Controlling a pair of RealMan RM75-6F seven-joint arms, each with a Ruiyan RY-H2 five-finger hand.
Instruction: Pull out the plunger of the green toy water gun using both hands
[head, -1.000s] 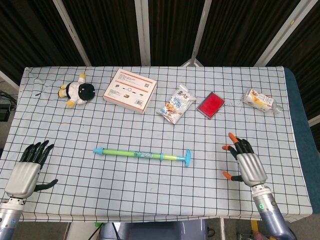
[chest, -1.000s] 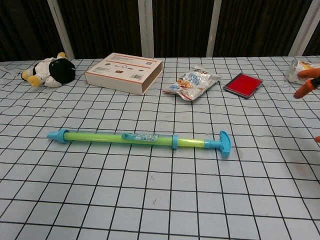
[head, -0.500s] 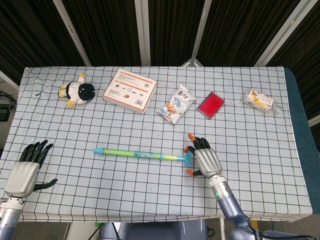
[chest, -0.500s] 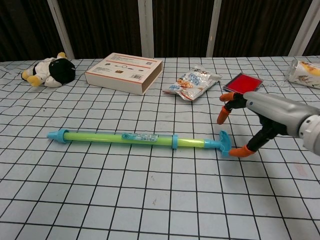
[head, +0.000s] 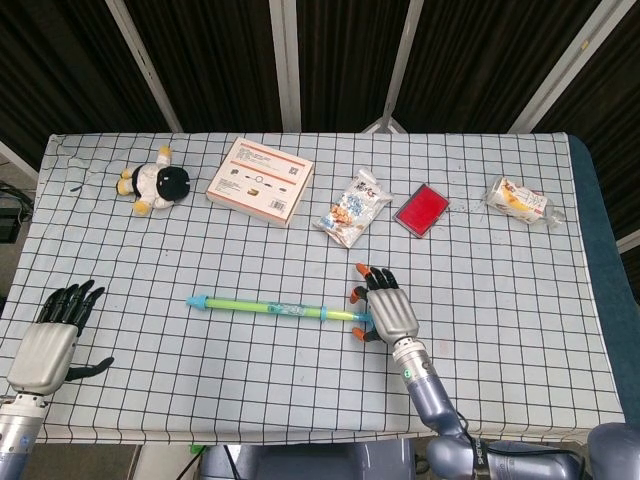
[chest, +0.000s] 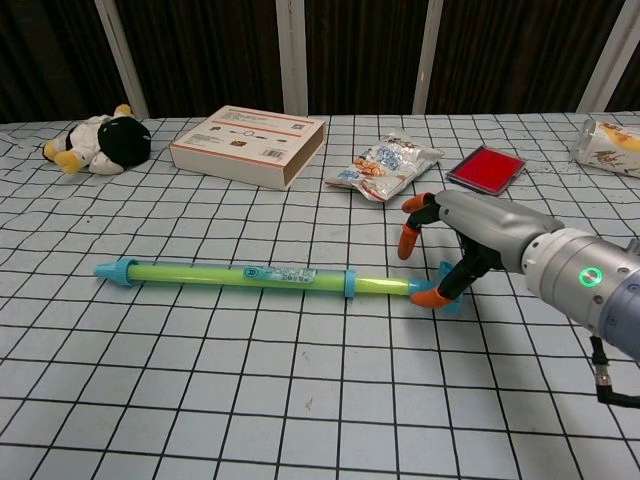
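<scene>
The green toy water gun (head: 265, 306) (chest: 240, 273) lies flat across the table's middle, blue nozzle to the left. Its thin plunger rod (chest: 380, 287) sticks out a little way on the right. My right hand (head: 385, 310) (chest: 480, 235) hovers over the blue T-handle (chest: 444, 270), orange-tipped fingers apart above it and the thumb low beside it. The handle is partly hidden by that hand, and no grip shows. My left hand (head: 55, 338) hovers open near the front left table edge, far from the gun; only the head view shows it.
Along the back of the table lie a plush cow (head: 157, 183), a flat white and red box (head: 260, 180), a snack packet (head: 353, 207), a red case (head: 421, 209) and another packet (head: 520, 200) at the far right.
My right hand has swept left from the table's right side to the plunger handle, its fingers now straddling it. The water gun and the left hand have stayed put.
</scene>
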